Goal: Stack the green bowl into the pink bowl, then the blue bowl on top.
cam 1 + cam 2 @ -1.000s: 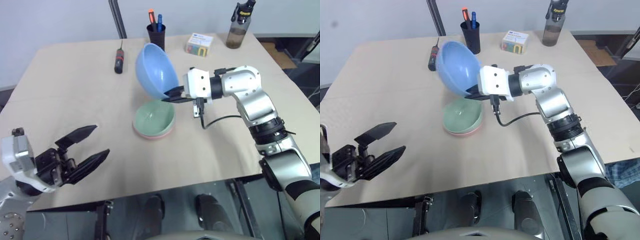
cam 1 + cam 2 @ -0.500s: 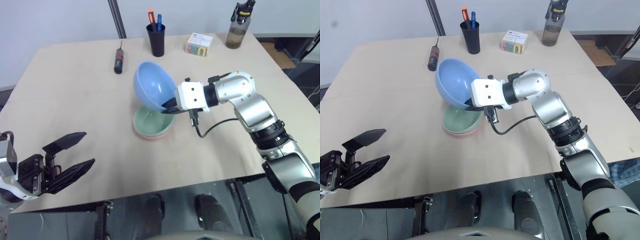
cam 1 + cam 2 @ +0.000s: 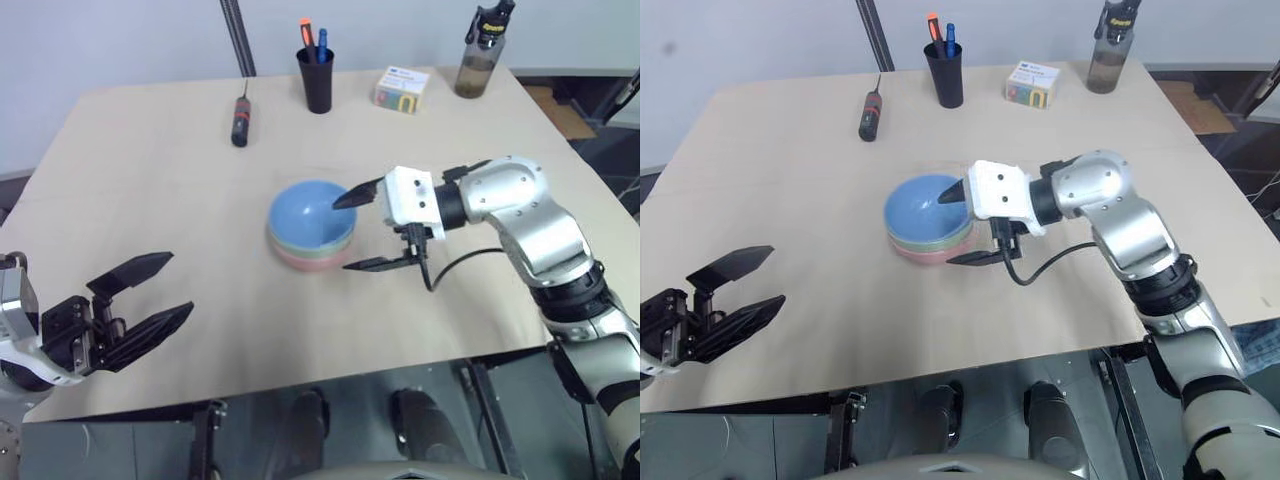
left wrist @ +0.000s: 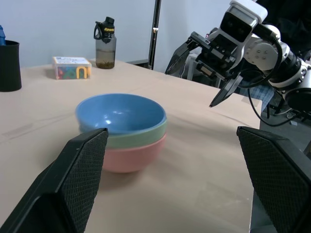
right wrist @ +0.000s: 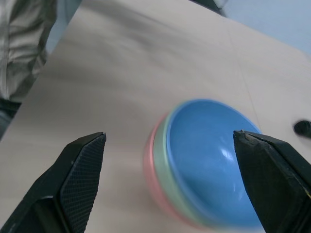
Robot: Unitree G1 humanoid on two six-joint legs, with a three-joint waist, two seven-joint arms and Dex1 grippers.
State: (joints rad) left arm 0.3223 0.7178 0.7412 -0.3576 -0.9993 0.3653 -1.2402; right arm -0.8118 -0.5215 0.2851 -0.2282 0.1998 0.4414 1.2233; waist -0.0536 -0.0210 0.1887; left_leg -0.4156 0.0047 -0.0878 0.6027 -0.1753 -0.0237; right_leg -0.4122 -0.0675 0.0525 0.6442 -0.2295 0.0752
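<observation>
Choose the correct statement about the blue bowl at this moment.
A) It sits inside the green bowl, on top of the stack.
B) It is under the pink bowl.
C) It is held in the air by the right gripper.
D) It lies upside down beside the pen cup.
A: the blue bowl rests nested in the green bowl, which sits in the pink bowl, and the right gripper stands beside the stack with open jaws.

You can read no clear text anywhere. The small box (image 4: 71, 67), well beyond the open right jaws, carries coloured shapes that resemble letters, and the bottle (image 3: 479, 50) cap bears yellow print, both too small to make out.
</observation>
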